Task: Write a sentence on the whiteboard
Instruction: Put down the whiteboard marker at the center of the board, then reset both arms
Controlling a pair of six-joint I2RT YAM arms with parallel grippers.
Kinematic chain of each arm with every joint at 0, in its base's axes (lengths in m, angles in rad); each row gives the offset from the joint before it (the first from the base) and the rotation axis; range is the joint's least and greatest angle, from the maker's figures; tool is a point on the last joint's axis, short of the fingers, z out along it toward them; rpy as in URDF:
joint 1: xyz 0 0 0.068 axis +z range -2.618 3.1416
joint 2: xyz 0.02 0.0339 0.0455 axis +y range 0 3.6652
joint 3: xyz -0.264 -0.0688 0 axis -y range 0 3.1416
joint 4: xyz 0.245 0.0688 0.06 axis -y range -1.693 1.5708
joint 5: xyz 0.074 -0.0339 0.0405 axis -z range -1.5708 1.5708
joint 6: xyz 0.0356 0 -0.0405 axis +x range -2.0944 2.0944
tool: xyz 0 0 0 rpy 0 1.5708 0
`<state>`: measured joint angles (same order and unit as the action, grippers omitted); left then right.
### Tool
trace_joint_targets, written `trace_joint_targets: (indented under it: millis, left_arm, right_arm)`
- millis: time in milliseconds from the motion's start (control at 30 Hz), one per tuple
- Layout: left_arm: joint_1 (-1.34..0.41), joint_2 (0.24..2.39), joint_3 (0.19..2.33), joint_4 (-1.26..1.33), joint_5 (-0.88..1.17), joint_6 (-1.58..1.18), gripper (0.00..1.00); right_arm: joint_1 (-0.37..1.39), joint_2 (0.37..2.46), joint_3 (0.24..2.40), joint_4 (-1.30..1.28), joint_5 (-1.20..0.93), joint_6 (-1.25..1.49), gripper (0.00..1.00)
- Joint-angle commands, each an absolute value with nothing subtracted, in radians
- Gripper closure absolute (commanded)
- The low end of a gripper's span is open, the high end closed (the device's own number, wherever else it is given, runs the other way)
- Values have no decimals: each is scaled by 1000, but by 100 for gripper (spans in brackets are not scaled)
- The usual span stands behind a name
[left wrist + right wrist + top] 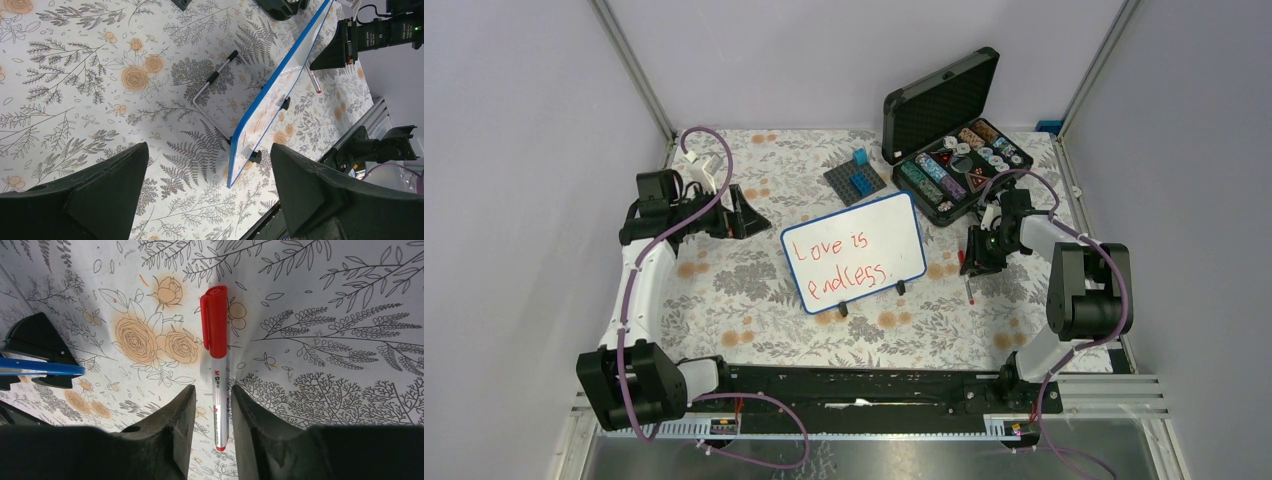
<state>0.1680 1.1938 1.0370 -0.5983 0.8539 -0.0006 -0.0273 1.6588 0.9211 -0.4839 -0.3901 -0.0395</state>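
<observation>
Top: wide-open left hand (746,215), empty, well above worktop (724,290), aimed at whiteboard (854,250). Board propped mid-worktop, red sentence (839,262) on face. Right hand (979,262) angled down, just right of board.
Left wrist: board edge-on ahead, well apart.
Right wrist: partly open around marker (218,365) lying on worktop, slight gaps either side.

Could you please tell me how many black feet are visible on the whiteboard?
2. The left foot sits on the whiteboard's lower edge toward one corner, the right foot toward the other. More could be hidden behind the board.
</observation>
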Motion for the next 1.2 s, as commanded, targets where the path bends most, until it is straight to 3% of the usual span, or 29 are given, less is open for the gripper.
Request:
trace_joint_targets:
  millis: [0, 200, 433, 500, 867, 1167]
  left_arm:
    - [175, 1195, 1037, -587, 851, 22, 1]
    - [176, 1209, 1050, -623, 841, 45, 1]
    - [184, 1269, 1143, -734, 815, 96, 1]
    - [197, 1294, 1186, -757, 802, 110, 1]
    - [314, 1462, 1439, -830, 680, 197, 1]
    - [395, 1556, 1418, -748, 660, 207, 1]
  right_arm:
    - [-33, 1628, 940, -479, -416, -20, 59]
    - [-32, 1577, 962, -516, -424, -34, 49]
    - [-32, 1458, 1061, -545, -454, -59, 7]
    - [-38, 1445, 1124, -566, -471, -76, 1]
    - [-228, 1527, 1468, -637, -638, -168, 0]
    - [-310, 1642, 1547, -621, -662, -185, 0]
